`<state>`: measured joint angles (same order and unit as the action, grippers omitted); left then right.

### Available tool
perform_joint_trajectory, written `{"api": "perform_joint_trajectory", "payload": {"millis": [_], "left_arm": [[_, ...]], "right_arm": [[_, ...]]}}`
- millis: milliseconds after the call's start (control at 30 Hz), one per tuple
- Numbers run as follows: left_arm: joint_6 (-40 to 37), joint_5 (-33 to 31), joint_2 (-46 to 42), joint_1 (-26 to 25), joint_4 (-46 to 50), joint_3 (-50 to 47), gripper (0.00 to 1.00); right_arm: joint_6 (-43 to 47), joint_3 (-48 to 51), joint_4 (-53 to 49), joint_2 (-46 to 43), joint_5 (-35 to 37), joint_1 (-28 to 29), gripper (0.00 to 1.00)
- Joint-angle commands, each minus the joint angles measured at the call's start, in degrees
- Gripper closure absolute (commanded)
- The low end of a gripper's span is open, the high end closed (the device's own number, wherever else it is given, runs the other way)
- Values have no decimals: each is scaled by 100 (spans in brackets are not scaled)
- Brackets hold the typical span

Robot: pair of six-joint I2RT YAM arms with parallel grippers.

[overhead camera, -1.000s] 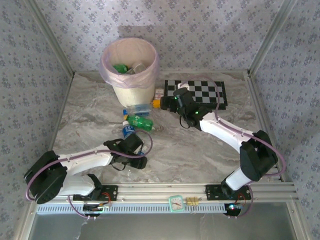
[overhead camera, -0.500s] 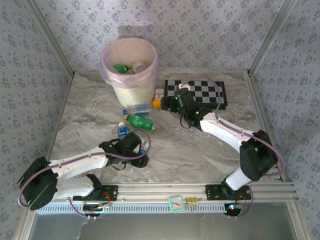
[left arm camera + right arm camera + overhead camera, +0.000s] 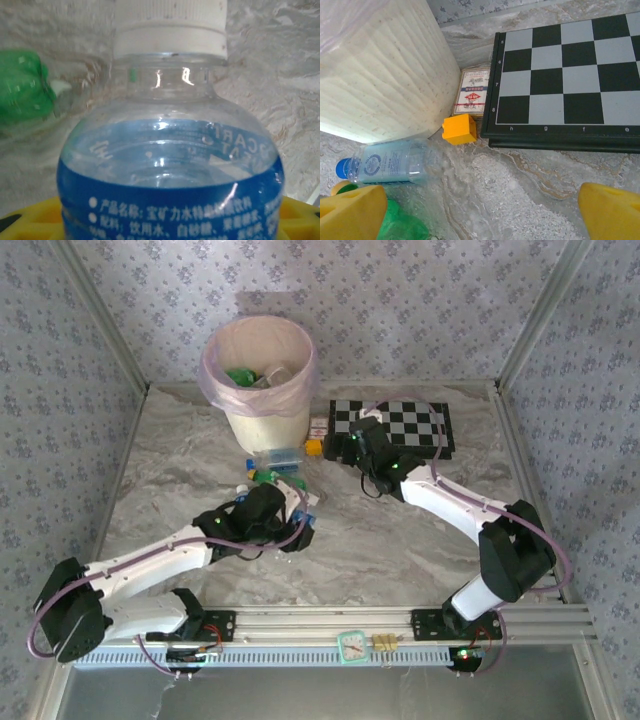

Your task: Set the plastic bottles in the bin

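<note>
Holding a blue-label bottle (image 3: 165, 165), left gripper (image 3: 299, 523) should rise well above the far bin (image 3: 262, 425); right gripper (image 3: 480, 210) gapes wide.

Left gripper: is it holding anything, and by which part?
The left gripper holds a clear blue-labelled bottle by its labelled body, below the white cap.

**Crowded at the Bucket's Foot, Open Marble Nearer**

The round cream-white bucket with a pink bag liner (image 3: 265, 425) is blocking the far-left corner, its mouth standing open above. At its foot, a clear blue-capped plastic bottle (image 3: 395, 162), a green plastic bottle (image 3: 402, 227), a small yellow cube (image 3: 459, 129) and a red-white box (image 3: 472, 95) are crowding the gap toward the black-and-white checkerboard (image 3: 565, 80). The left gripper (image 3: 302, 526), clamping a clear blue-labelled bottle (image 3: 170, 165), is occupying the middle. Grey marble tabletop (image 3: 400, 550) is lying bare to its right.
</note>
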<state>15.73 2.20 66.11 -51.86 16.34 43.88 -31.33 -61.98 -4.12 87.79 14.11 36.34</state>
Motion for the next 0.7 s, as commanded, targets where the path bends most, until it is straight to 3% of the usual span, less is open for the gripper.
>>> {"api": "perform_joint_trajectory", "payload": {"millis": [0, 100, 333, 500, 667], "left_arm": [[-1031, -487, 73, 34, -146, 466, 42], [-1468, -970, 30, 249, -60, 727, 42], [-1526, -948, -248, 701, -1153, 965, 42], [-1657, -944, -71, 978, -1960, 1422, 42], [-1702, -572, 260, 1569, -2365, 2092, 43]], "right_arm": [[-92, 132, 21, -298, 79, -57, 0], [-101, 218, 30, -383, 118, -81, 0], [-180, 403, 179, -473, 106, -101, 0], [-215, 442, 178, -495, 65, -109, 0], [-292, 619, 261, -615, 97, -109, 0]]}}
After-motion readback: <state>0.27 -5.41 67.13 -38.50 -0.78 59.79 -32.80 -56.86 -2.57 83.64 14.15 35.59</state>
